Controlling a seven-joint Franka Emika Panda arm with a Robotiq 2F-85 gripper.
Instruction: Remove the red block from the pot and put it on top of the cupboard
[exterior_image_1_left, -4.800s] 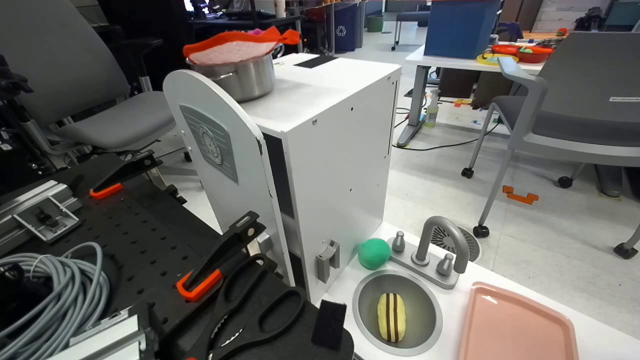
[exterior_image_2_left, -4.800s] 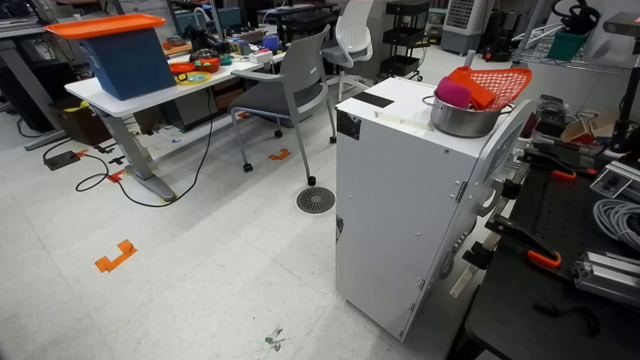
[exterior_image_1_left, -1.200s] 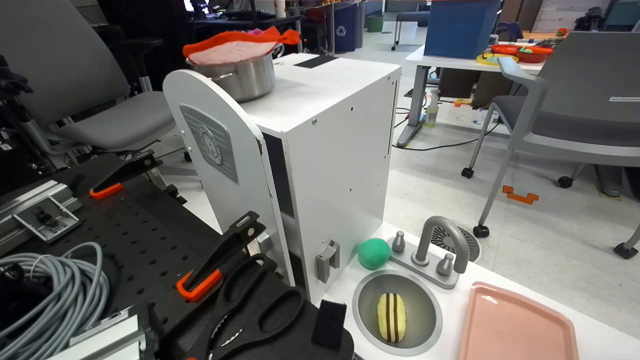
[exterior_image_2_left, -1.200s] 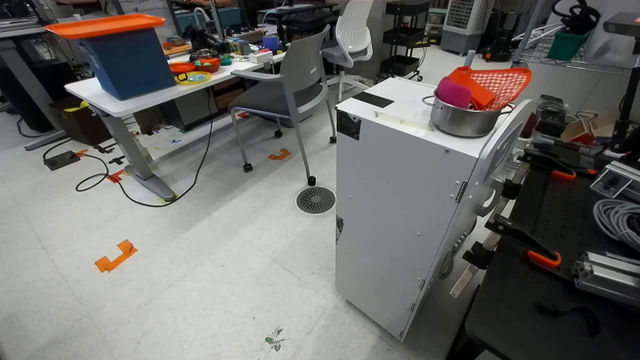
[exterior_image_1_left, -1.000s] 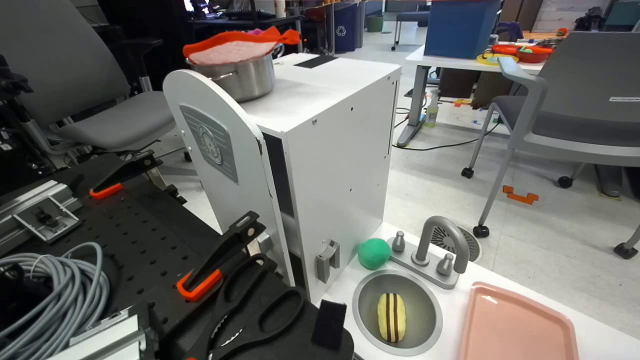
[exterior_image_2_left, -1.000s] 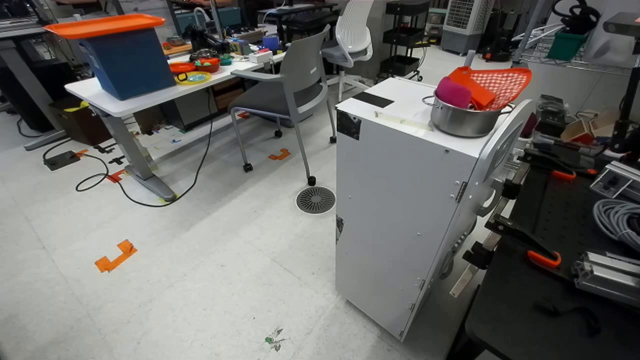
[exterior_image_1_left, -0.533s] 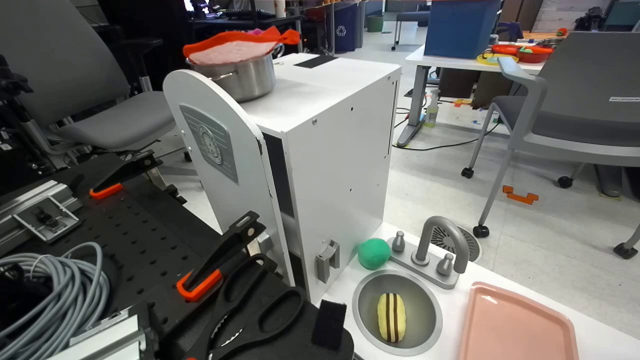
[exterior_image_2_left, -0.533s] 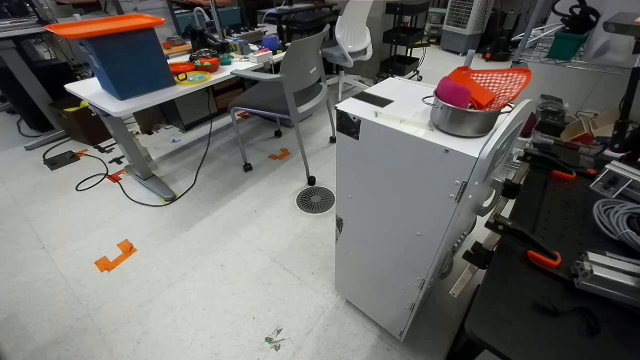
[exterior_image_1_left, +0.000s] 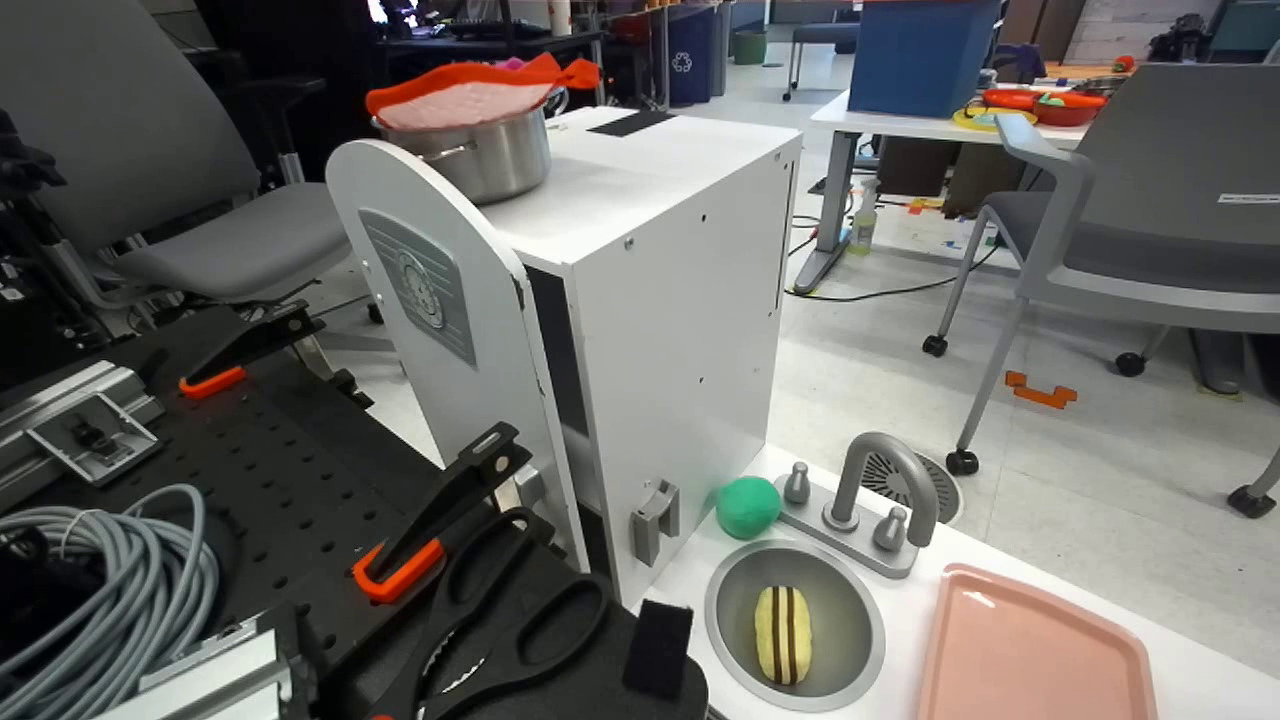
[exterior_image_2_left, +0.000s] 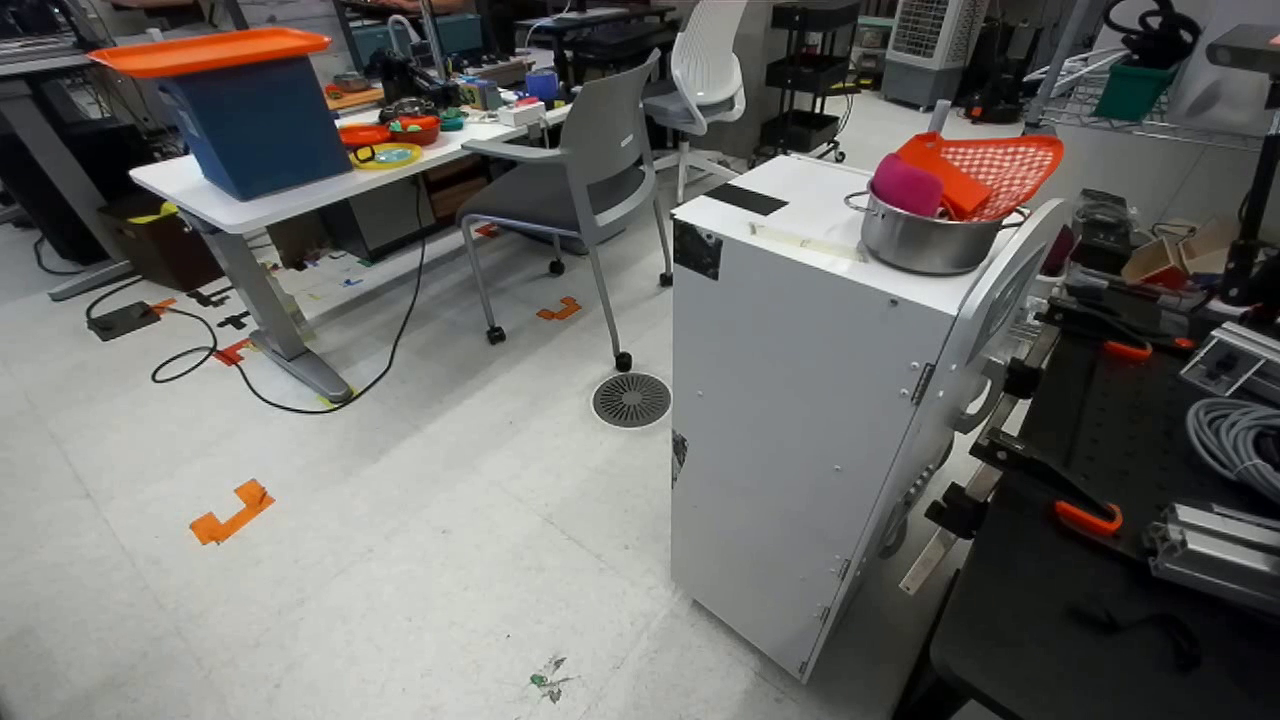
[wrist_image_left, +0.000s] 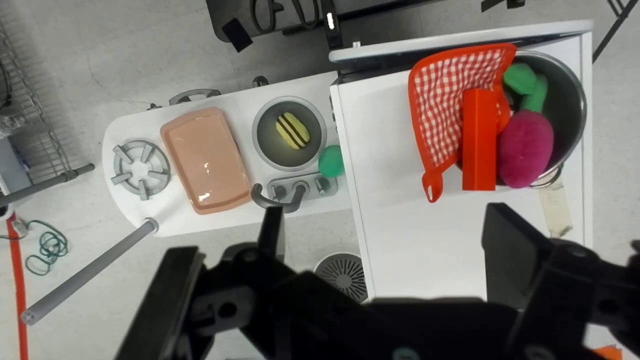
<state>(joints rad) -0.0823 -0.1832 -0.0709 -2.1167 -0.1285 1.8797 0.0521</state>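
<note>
The red block (wrist_image_left: 479, 145) lies across the rim of the silver pot (wrist_image_left: 577, 95), over a red checked oven mitt (wrist_image_left: 440, 100) and beside a magenta plush piece (wrist_image_left: 526, 150); one end sticks out past the rim. The pot stands on the white cupboard (wrist_image_left: 415, 250) and shows in both exterior views (exterior_image_1_left: 500, 160) (exterior_image_2_left: 930, 245). The block also shows in an exterior view (exterior_image_2_left: 966, 192). My gripper (wrist_image_left: 382, 207) is open with nothing between its fingers, above the cupboard's level in the wrist view, apart from the block. Neither exterior view shows the gripper.
A green piece (wrist_image_left: 522, 80) is in the pot. The cupboard's rounded panel (exterior_image_1_left: 420, 270) rises beside the pot. Below the top are a sink basin (exterior_image_1_left: 850, 650) with a striped yellow item, a faucet (exterior_image_1_left: 880, 480), a green ball (exterior_image_1_left: 748, 507) and a pink tray (exterior_image_1_left: 1040, 640).
</note>
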